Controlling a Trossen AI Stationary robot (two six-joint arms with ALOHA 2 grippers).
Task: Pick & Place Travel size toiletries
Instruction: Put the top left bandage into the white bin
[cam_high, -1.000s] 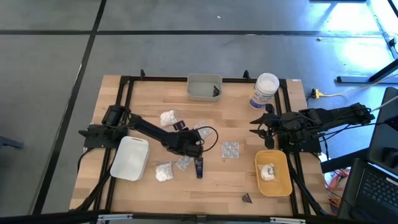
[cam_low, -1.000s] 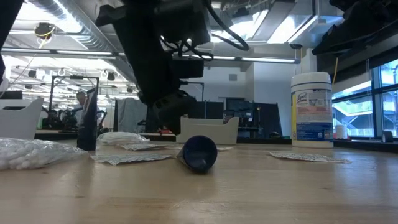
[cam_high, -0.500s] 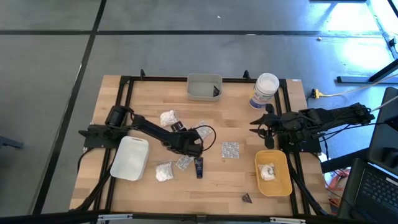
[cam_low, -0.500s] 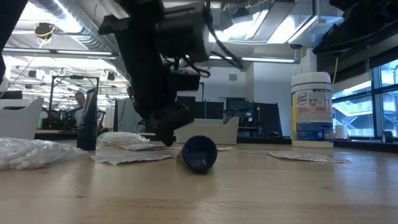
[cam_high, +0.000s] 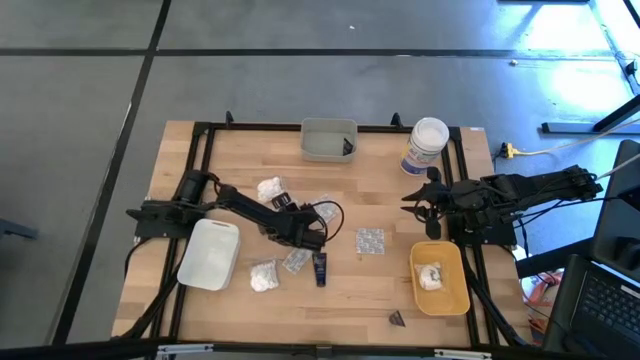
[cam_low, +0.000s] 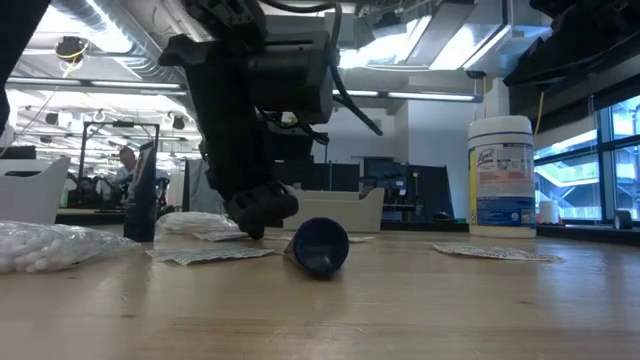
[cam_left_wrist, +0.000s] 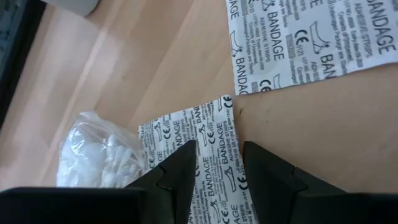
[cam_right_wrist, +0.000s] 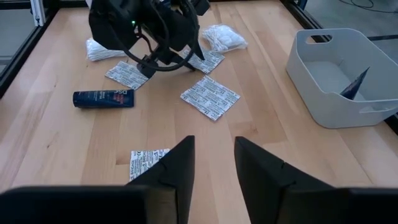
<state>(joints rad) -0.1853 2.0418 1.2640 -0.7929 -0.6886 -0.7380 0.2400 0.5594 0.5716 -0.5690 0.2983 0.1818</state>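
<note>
Left tool (cam_left_wrist: 214, 163) parted astride a flat bandage packet (cam_left_wrist: 208, 155) near table (cam_high: 380, 290) centre, seven o'clock of the grey tray (cam_high: 328, 140); light, flimsy, slippery, best pinched at one edge.

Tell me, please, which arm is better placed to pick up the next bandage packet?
The left. Its hand hangs right over a bandage packet in the middle cluster, fingers apart on either side. The right hand waits at the table's right edge above the yellow tray.
</note>
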